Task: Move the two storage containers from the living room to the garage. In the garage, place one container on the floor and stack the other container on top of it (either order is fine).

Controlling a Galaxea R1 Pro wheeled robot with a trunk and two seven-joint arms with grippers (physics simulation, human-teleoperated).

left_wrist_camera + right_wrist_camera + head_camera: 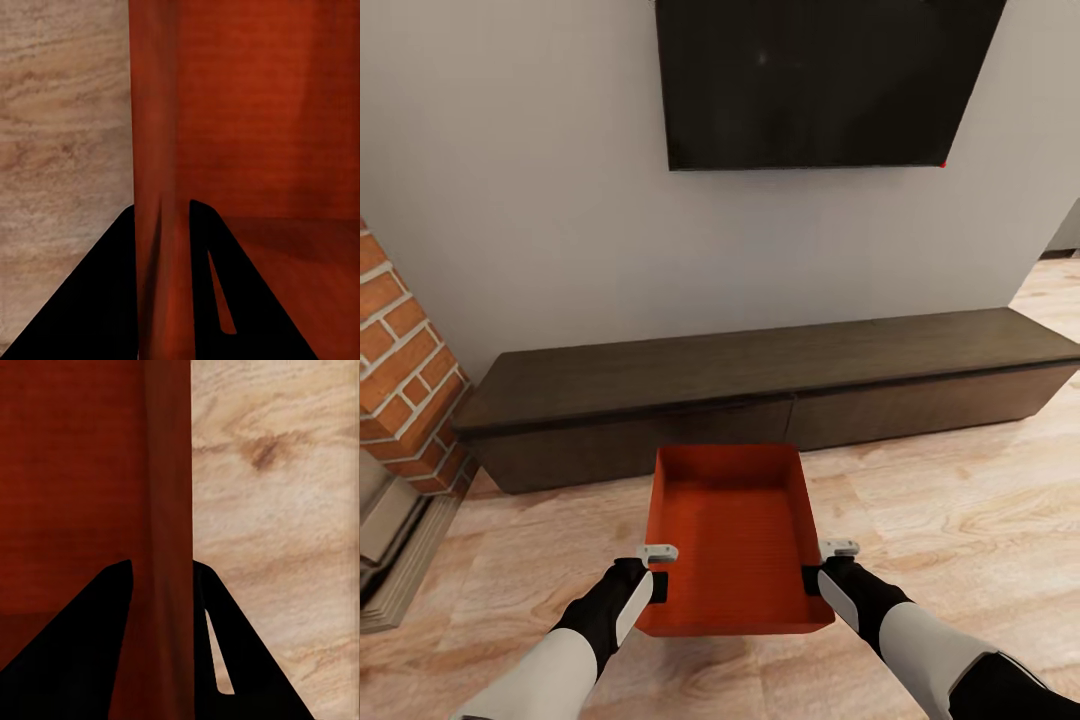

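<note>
One red-orange storage container (735, 540) hangs in front of me above the light wood plank floor of the living room, held by both side walls. My left gripper (657, 572) is shut on its left wall (159, 187), one black finger (97, 300) outside and one inside. On the opposite side my right gripper (815, 568) is shut on the right wall (166, 547), its fingers (75, 652) straddling the rim. The bin is empty and open-topped.
A long dark wood cabinet (780, 390) runs along the wall just beyond the container, under a wall-mounted black TV (820, 80). A brick column (405, 370) stands at the left. Wood floor (960, 500) extends to the right.
</note>
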